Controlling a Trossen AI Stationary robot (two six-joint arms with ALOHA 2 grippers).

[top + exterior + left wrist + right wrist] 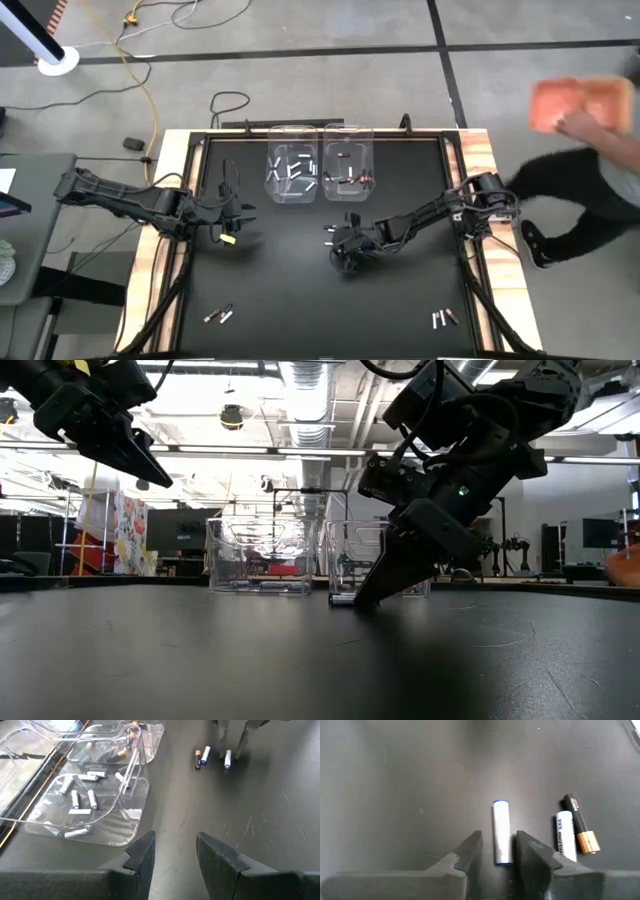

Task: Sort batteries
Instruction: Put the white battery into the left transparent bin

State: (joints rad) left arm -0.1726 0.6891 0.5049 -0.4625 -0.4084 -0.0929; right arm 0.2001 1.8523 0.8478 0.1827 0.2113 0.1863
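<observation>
White AAA battery being pinched up from the mat

The right gripper (497, 851) is set astride a white battery (501, 839), fingers spread but not yet gripping; closure is needed next, then carriage to the left bin (291, 165); the left gripper (172, 855) hangs part-spread, empty

I see a gray floor (300, 80) with a yellow cord (135, 45), and long ceiling lights (230, 452) shine in the room.

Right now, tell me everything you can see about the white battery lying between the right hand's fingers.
The white battery is a slim cylinder with a blue band at each end, lying flat on the black table. The right hand straddles it, fingers open on either side, seemingly not yet clamped. Two more batteries lie beside it, apart.
</observation>
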